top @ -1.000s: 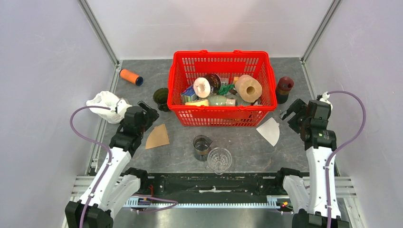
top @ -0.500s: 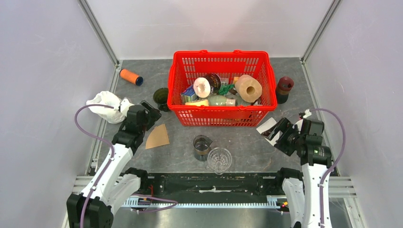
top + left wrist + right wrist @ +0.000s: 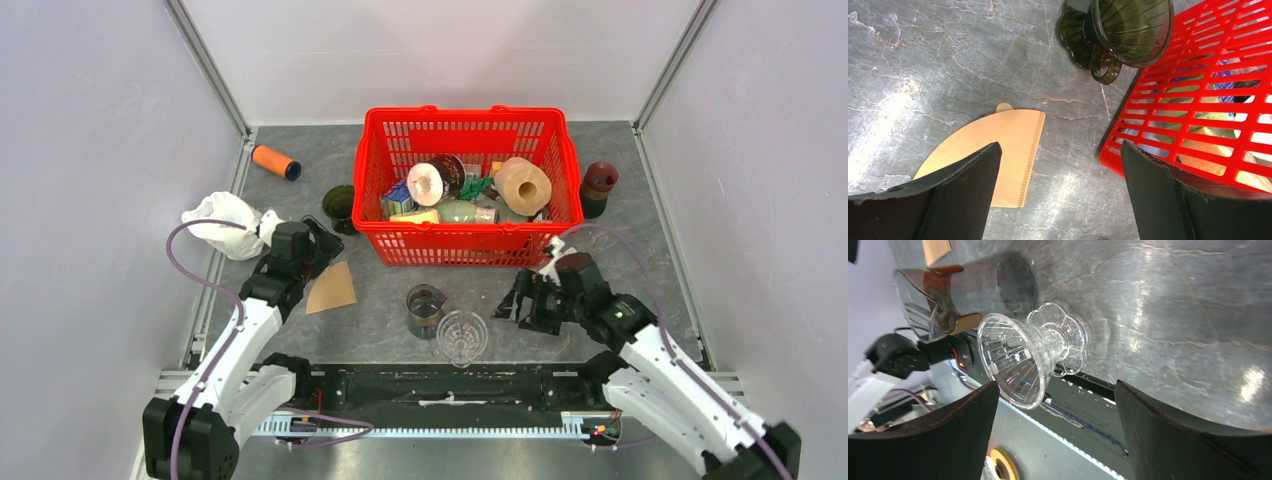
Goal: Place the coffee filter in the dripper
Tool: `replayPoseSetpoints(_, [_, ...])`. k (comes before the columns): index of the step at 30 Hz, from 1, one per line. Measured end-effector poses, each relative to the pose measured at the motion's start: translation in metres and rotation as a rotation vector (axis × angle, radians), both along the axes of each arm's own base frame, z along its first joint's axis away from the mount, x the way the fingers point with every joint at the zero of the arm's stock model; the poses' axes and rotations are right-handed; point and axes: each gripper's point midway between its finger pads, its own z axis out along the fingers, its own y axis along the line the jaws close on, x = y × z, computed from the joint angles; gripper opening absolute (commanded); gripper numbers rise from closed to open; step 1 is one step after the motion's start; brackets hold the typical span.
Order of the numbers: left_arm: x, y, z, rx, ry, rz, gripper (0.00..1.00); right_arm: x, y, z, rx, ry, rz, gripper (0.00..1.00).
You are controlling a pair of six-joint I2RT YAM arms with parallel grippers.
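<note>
While the brown filter (image 3: 993, 155) lies flat on the bench (image 3: 948, 60) off the front-left corner of the basket (image 3: 465, 245), your task is unstarted: left gripper (image 3: 1059, 150) hangs spread, empty, above it; right gripper (image 3: 1055, 387) gapes empty toward the clear dripper (image 3: 1030, 360) by the bench's near edge.

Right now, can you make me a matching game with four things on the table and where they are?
1 brown filter
2 clear dripper
3 orange roll
4 green dripper

A lying on its side, far left
B flat on the table
C beside the red basket's left wall
D right next to the dark jug

Pairs: 1-B, 2-D, 3-A, 4-C
</note>
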Motion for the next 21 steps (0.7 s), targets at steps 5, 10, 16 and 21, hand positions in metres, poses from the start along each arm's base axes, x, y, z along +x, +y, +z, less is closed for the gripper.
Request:
replayPoseSetpoints(5, [-0.004,0.0,-0.008,0.003,0.019,-0.001,0.96,-0.008,0.029,-0.018,-0.089,-0.008,0.107,0.89])
replayPoseSetpoints(10, [-0.007,-0.002,-0.013,-0.006,0.036,-0.016,0.96,-0.007,0.042,-0.034,-0.186,-0.044,0.14,0.84])
replayPoseSetpoints(16, [-0.014,-0.01,-0.024,-0.032,0.064,-0.052,0.96,-0.001,0.051,-0.046,-0.257,-0.089,0.15,0.72])
replayPoseSetpoints(21, [-0.016,-0.014,-0.028,-0.047,0.077,-0.073,0.96,0.003,0.055,-0.048,-0.289,-0.11,0.149,0.55])
